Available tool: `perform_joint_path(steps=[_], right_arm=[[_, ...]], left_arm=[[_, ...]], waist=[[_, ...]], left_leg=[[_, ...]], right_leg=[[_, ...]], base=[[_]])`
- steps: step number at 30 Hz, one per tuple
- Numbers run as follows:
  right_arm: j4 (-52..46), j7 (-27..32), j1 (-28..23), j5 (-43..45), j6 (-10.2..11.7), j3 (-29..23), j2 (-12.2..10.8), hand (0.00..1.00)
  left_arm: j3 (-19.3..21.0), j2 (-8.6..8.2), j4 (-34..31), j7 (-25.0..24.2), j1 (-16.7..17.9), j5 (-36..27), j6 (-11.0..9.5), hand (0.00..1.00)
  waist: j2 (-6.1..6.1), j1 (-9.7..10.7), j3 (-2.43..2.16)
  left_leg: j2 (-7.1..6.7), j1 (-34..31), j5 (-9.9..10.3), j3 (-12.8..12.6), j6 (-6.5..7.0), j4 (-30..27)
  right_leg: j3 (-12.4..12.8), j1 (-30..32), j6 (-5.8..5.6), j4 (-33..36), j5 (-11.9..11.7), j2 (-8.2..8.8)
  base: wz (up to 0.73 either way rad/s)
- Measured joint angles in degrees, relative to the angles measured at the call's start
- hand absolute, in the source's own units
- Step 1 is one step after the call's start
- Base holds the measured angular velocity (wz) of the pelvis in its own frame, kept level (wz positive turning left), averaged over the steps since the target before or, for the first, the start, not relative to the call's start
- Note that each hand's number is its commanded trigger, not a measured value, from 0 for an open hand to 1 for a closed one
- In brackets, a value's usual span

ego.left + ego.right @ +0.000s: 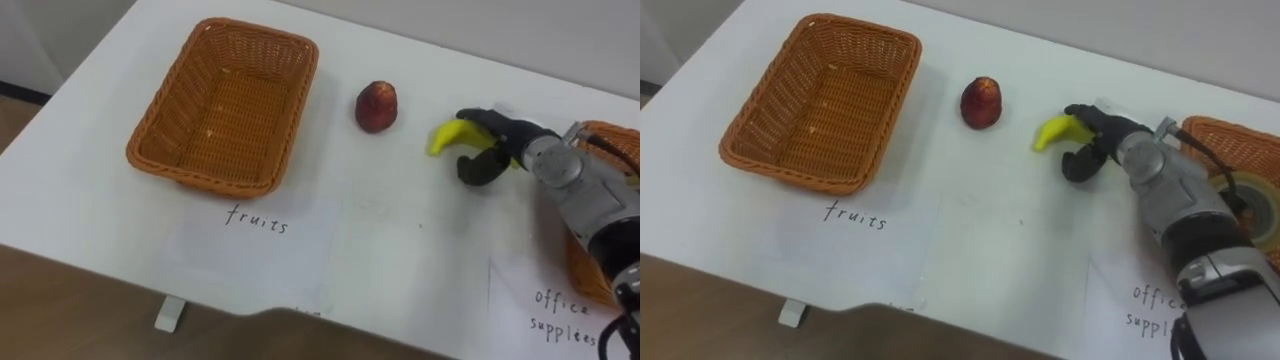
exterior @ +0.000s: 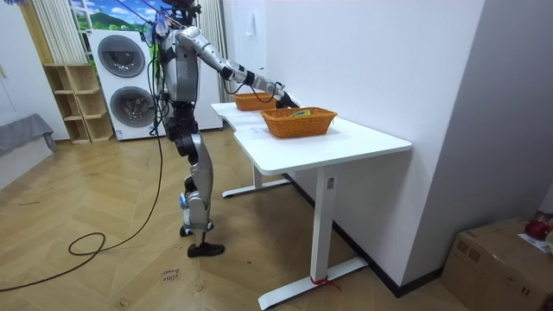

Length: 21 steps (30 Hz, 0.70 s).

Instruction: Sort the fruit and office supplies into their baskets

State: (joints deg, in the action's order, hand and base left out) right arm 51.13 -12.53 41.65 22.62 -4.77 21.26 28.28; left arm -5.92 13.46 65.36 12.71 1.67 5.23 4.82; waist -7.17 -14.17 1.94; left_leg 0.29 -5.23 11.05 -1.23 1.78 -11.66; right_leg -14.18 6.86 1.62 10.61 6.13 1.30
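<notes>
Grip first: right hand (image 1: 497,140) curls round the banana (image 1: 446,137) at its right end. Lift clear, then carry left into the fruits basket (image 1: 152,120).

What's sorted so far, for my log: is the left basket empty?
Empty. The basket shows bare wicker inside; the red fruit and banana are outside it, on the table.
</notes>
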Motion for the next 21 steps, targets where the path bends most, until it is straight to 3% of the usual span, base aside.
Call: perform_joint_path(steps=[11, 21], right_arm=[[-0.11, 0.61, 0.67, -0.22, -0.30, 0.00, 0.42, 1.00], [-2.76, -3.10, -0.54, -4.61, -1.20, -0.05, 0.35, 1.00]], left_arm=[[-0.01, 0.66, -0.06, 0.15, 0.04, 0.00, 0.03, 0.00], [0.06, 0.85, -0.21, 0.17, -0.10, -0.02, -0.07, 0.00]], waist=[[-0.26, -0.18, -0.19], [-0.53, 0.30, -0.38]], left_leg=[[0.00, 0.82, 0.00, 0.23, -0.01, 0.55], [0.10, 1.04, -0.02, 0.18, -0.03, 0.92]], right_leg=[[-0.15, -1.03, -0.02, -1.01, -0.01, -0.25], [0.00, -0.99, -0.03, -0.89, -0.03, -0.29]], base=[[0.00], [0.00]])
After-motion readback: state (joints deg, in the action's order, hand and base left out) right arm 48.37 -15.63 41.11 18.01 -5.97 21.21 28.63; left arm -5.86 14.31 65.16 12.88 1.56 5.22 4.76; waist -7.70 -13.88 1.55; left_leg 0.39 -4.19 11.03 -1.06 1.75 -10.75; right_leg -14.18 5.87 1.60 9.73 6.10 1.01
